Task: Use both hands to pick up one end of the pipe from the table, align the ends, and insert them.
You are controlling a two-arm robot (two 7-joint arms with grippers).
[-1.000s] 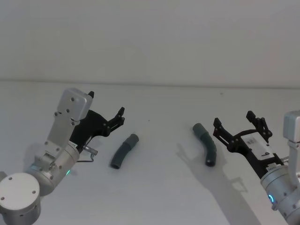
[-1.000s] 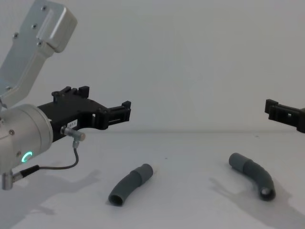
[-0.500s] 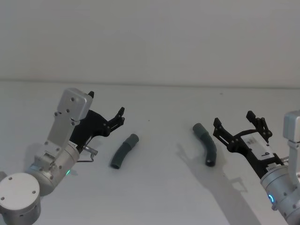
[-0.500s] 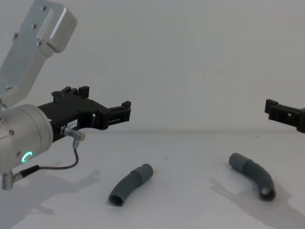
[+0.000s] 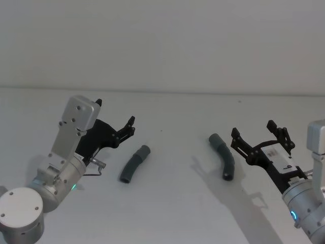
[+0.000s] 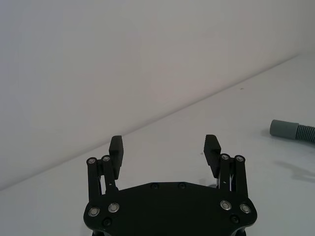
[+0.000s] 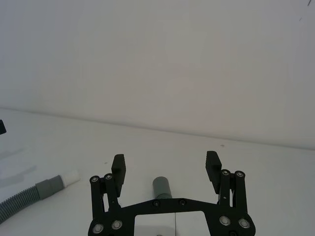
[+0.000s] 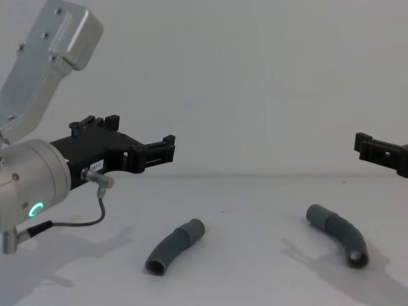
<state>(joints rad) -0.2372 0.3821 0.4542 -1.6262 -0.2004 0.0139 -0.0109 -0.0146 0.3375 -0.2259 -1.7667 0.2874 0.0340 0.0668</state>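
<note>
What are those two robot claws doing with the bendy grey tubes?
Nothing is held yet. Two curved pipe pieces lie apart on the white table. The left gripper hangs open in the air near the left piece, and the right gripper hangs open near the right piece. Neither touches its piece. The job is to lift them and push their ends together.

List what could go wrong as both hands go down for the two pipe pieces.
1. The left piece and right piece lie loose on the table; being round and curved, they may roll away from closing fingers.
2. The open left hand hangs beside its piece, not over it; a straight descent would likely miss. The open right hand looks better lined up.
3. Gripping a collar would cover an end needed for insertion.
</note>
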